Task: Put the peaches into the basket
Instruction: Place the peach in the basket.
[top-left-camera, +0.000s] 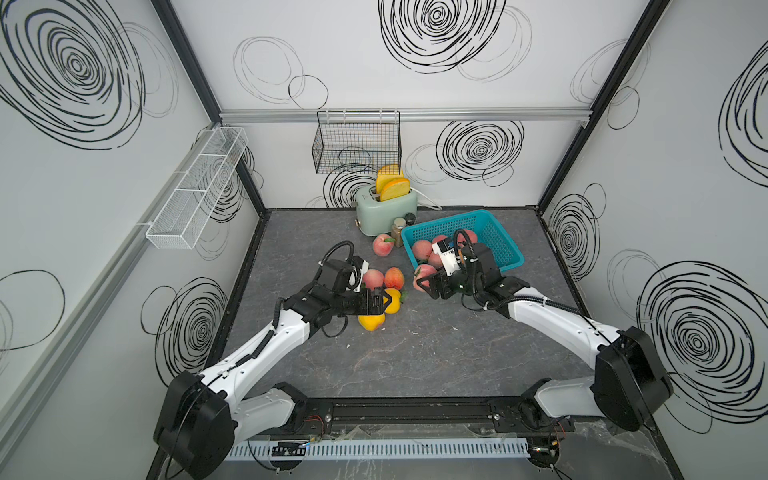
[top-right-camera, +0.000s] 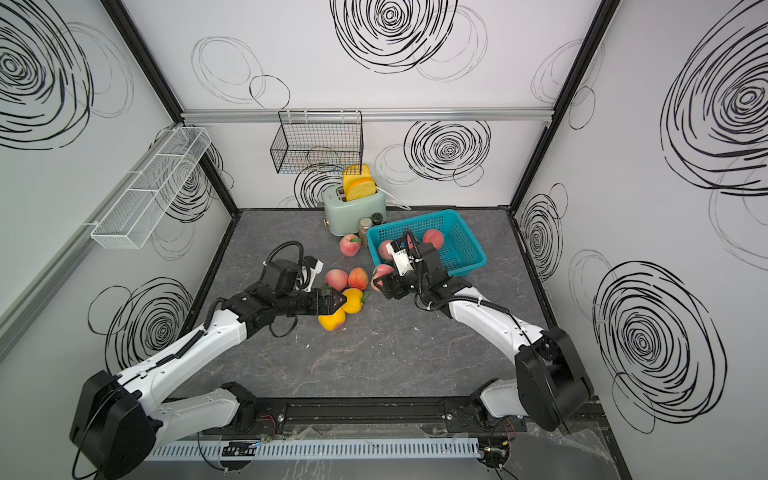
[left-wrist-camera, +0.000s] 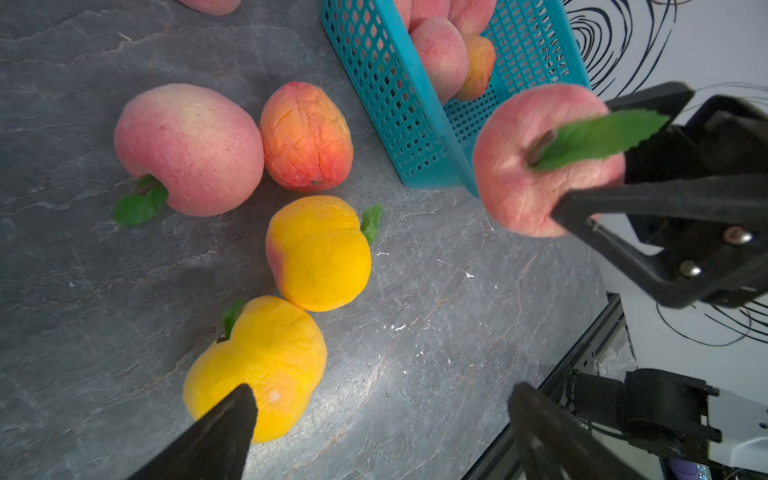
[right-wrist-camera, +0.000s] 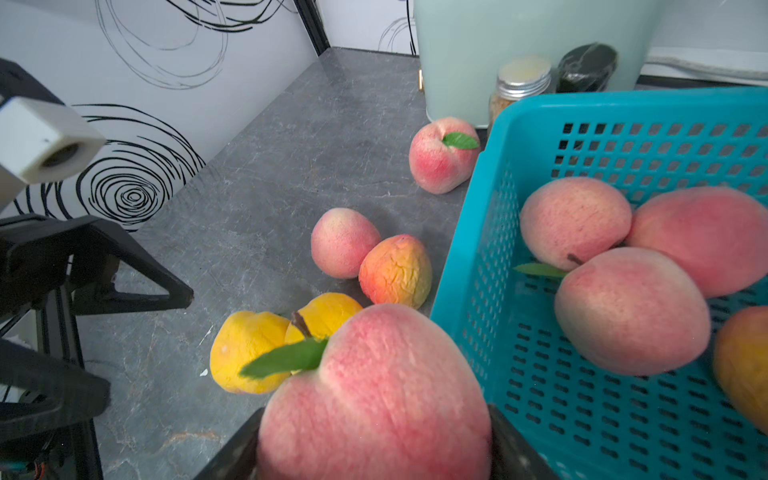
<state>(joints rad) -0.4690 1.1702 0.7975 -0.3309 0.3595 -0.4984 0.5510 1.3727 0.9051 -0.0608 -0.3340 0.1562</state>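
My right gripper (right-wrist-camera: 374, 419) is shut on a pink peach (right-wrist-camera: 374, 395) with a green leaf, held just outside the near corner of the teal basket (top-left-camera: 494, 232). Several peaches (right-wrist-camera: 631, 311) lie inside the basket. My left gripper (left-wrist-camera: 380, 392) stands open and holds nothing, low over two yellow-orange peaches (left-wrist-camera: 257, 365) on the table. One of its fingers (left-wrist-camera: 224, 428) overlaps the nearer yellow one. Beyond them a pink peach (left-wrist-camera: 191, 145) and an orange-red peach (left-wrist-camera: 305, 135) lie side by side. Another pink peach (top-left-camera: 382, 245) rests by the basket's far corner.
A mint toaster (top-left-camera: 386, 208) with bread slices (top-left-camera: 392, 187) stands at the back, a spice jar (top-left-camera: 398, 230) between it and the basket. A black wire basket (top-left-camera: 357, 145) hangs on the back wall and a white mesh rack (top-left-camera: 195, 191) on the left wall.
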